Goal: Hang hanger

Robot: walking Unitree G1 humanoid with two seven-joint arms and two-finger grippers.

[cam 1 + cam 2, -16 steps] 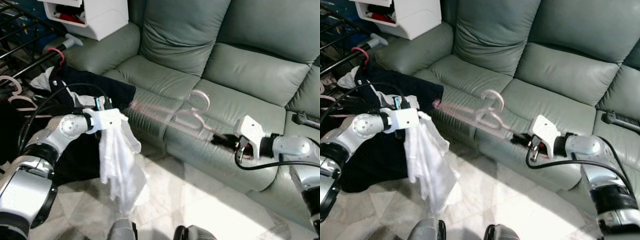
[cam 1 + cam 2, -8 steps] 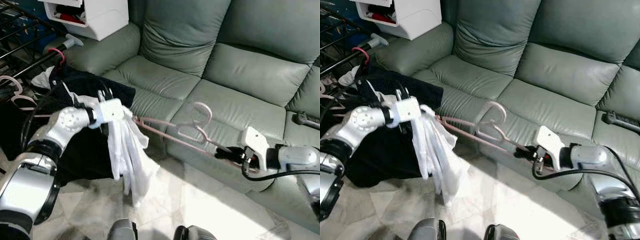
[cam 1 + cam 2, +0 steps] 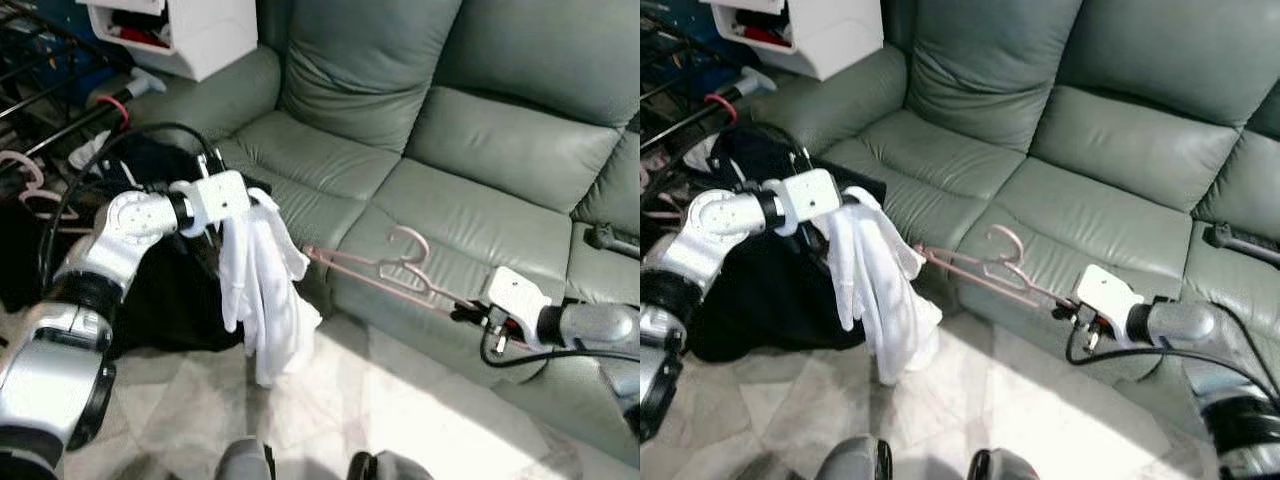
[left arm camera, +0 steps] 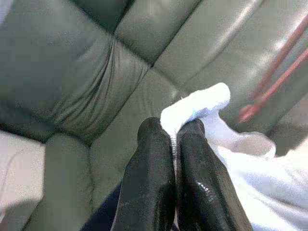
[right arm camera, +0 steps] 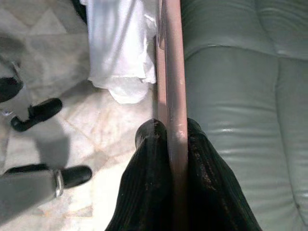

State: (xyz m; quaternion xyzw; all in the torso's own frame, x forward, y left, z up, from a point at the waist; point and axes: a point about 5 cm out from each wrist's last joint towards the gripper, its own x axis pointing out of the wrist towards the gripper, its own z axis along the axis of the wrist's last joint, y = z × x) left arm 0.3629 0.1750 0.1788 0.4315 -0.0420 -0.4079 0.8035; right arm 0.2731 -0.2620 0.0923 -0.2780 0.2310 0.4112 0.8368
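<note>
Lowered since earlier, the right gripper clamps the pink hanger at centre frame; the left gripper pinches the white garment clear.

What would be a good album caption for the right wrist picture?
Right claw clamps a pink plastic hanger beside the grey-green leather sofa, white cloth garment hanging ahead.

Grey-green sofa: smooth leather, soft sheen. Beside sofa, white garment: thin matt cloth, hanging crumpled. Pink hanger: smooth plastic. Gripper fingers: glossy black. Floor below sofa: polished pale tile, reflecting light.
</note>
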